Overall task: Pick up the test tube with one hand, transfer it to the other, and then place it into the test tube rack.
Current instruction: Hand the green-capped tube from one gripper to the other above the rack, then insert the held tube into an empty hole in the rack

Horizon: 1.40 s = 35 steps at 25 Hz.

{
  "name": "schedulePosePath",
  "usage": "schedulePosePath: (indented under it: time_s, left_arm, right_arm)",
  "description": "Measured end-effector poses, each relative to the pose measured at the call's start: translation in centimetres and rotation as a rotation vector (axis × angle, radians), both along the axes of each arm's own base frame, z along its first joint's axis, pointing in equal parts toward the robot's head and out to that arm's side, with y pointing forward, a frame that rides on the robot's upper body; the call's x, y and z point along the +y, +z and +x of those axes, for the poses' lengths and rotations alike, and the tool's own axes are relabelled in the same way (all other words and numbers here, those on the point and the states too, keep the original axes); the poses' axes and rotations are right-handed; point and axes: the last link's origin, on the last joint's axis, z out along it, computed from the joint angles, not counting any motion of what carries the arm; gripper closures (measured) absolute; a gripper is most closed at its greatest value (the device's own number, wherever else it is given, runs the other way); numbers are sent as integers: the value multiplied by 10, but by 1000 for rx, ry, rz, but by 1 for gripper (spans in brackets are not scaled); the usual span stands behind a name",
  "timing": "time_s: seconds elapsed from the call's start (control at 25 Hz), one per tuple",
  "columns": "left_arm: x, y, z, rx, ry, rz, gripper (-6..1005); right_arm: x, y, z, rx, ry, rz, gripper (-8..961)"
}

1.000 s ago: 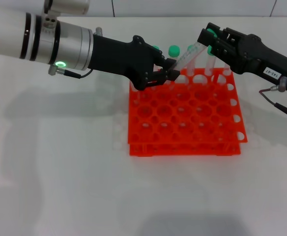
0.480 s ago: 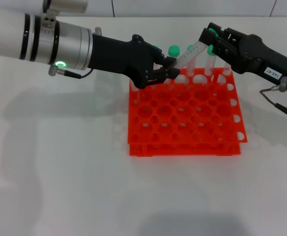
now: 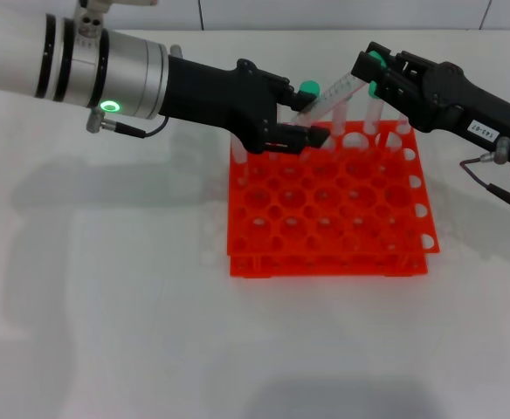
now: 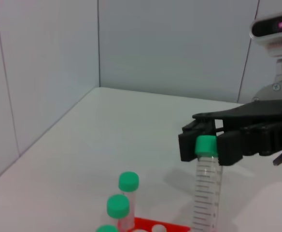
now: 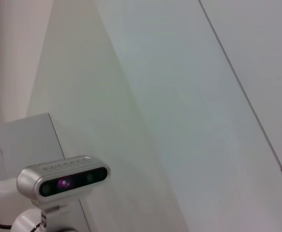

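The test tube (image 3: 329, 96) slants over the back edge of the orange-red rack (image 3: 334, 209), green cap up and to the right. My right gripper (image 3: 370, 70), the one with the white label, is shut on the cap end. The left wrist view shows this grip (image 4: 206, 147), with the tube (image 4: 206, 193) hanging below it. My left gripper (image 3: 307, 118), on the forearm with the green ring, is at the tube's lower end over the rack's back left corner. Its fingers are spread, with the tube's tip between them.
Other green-capped tubes (image 3: 308, 88) stand in the rack's back row, right under both grippers; they also show in the left wrist view (image 4: 128, 181). The rack's front rows hold no tubes. The right wrist view shows only pale surfaces and my left arm with its wrist camera (image 5: 63, 181).
My left gripper's fingers have spread apart around the tube's lower end. The tube now lies a little flatter. The right gripper has closed on the cap.
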Motion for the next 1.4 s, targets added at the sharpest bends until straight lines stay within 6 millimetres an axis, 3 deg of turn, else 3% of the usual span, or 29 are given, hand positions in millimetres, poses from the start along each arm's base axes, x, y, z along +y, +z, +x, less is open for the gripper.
schedulePosePath:
  time_s: [0.24,0.6,0.8,1.0,1.4]
  left_arm:
    - [-1,8,2,-1,28,-1,430]
    - [-9,61,7,52,133,66,183]
    - [-23,86,-3,122,199,143,118]
    - [-48,103,-20,134,221,208,119]
    - [-107,121,-81,4,206,326,119]
  right_arm:
    - [0,1,0,-2,1,5,694]
    - [3,7,1,-28,21,19,694]
    - [6,10,1,-69,42,28,694]
    - [10,13,-1,-128,72,27,694]
    - [26,22,-18,-233,122,2,695]
